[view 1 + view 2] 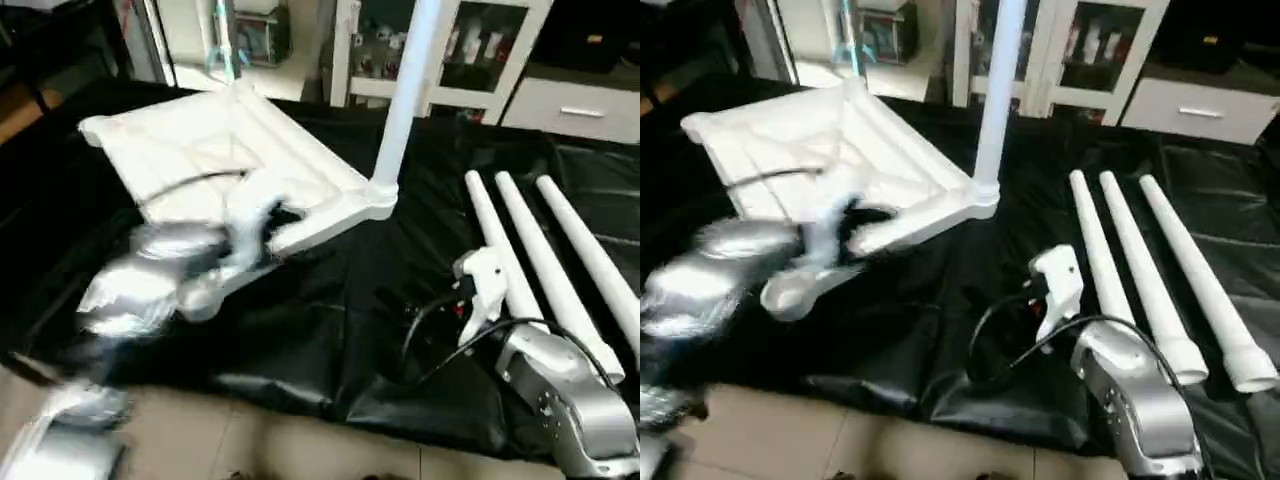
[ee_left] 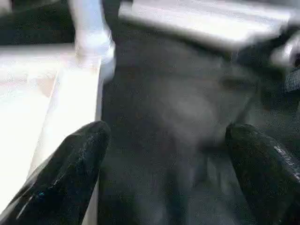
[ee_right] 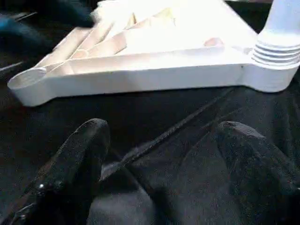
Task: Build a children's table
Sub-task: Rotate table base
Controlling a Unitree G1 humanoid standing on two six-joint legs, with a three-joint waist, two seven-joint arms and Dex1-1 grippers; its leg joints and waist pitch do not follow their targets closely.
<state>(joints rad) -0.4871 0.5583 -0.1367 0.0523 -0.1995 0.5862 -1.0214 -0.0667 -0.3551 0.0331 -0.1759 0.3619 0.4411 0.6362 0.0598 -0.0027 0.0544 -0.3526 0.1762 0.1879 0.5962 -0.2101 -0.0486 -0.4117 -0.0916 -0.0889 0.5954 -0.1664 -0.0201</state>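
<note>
The children's table top (image 1: 220,140) lies upside down on a black cloth, its ribbed underside facing up. One white leg (image 1: 405,90) stands upright in the corner socket (image 1: 382,192) nearest the middle. Three more legs (image 1: 555,260) lie side by side on the cloth at the right. My left gripper (image 2: 166,136) is open at the top's front edge, one finger (image 2: 75,159) beside the rim, with cloth showing between the fingers. My right gripper (image 3: 159,136) is open low over the cloth, facing the top's front rim and an empty corner socket (image 3: 23,82).
The black cloth (image 1: 330,320) ends at the front over a tiled floor (image 1: 250,440). A white glass-door cabinet (image 1: 470,50) and a white drawer unit (image 1: 580,105) stand behind the work area. A black cable (image 1: 430,330) loops beside my right wrist.
</note>
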